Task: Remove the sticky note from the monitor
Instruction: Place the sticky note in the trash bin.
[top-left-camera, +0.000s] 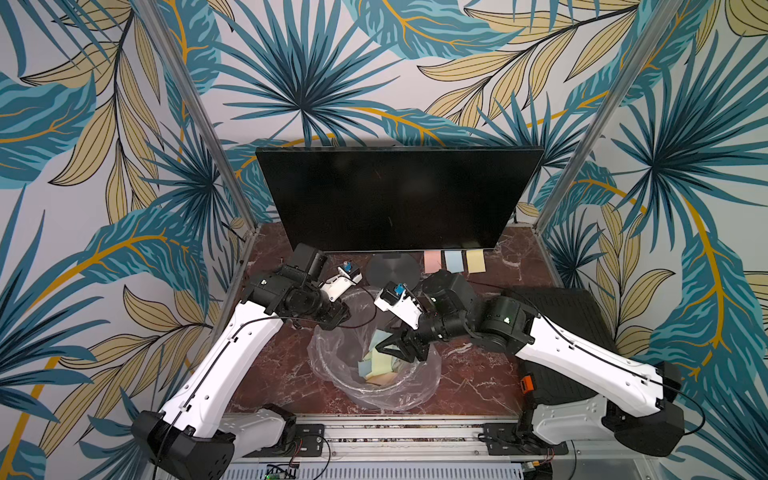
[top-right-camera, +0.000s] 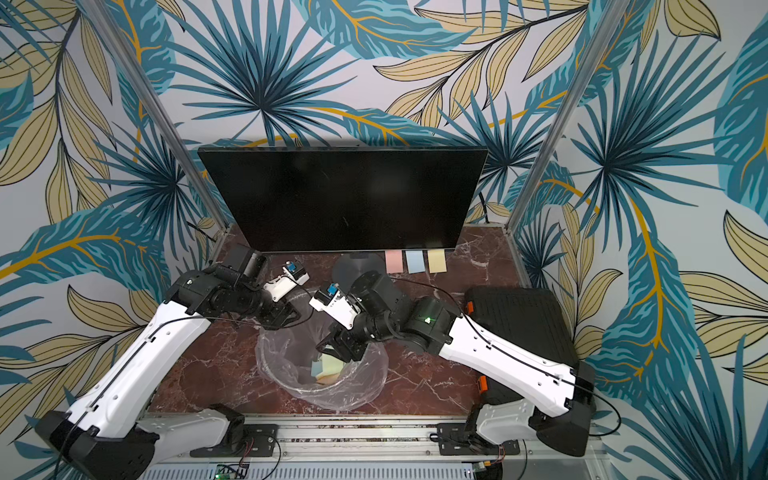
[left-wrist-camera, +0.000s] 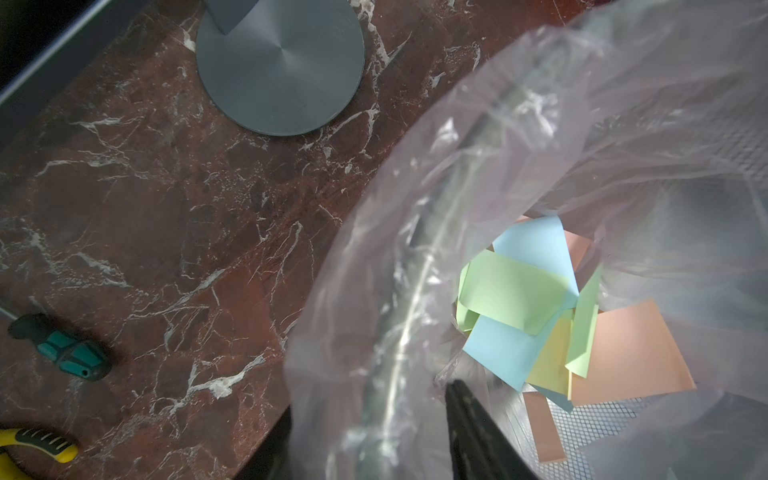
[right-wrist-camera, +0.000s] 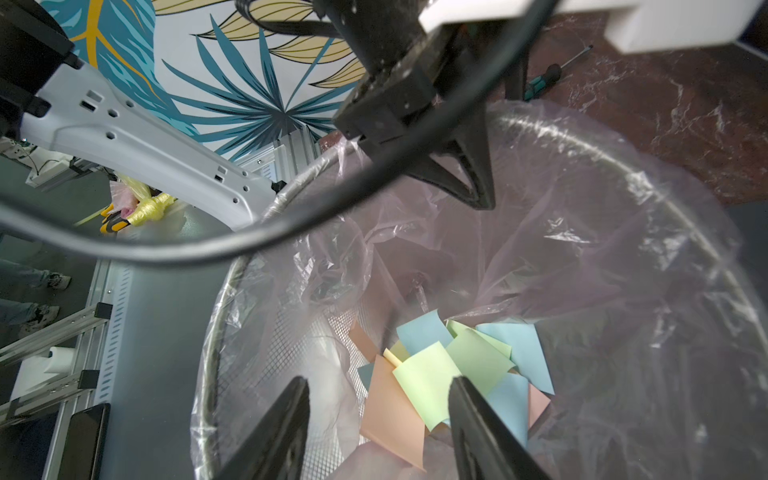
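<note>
Right end effector (right-wrist-camera: 378, 384) over wastebasket (right-wrist-camera: 598, 156), jaws wide, empty. Left end effector (top-left-camera: 332, 318) at rim, grip unclear. Three sticky notes (top-left-camera: 454, 261) hang below monitor (top-left-camera: 395, 195) edge, behind; right arm nearer.

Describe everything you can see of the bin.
The bin is a round wire-mesh basket with a metal rim, lined with a clear, crinkled plastic bag. It stands upright on the marble table, in front of the monitor. Loose blue, green, yellow and orange notes lie inside. The right end effector hangs open above its mouth.
</note>
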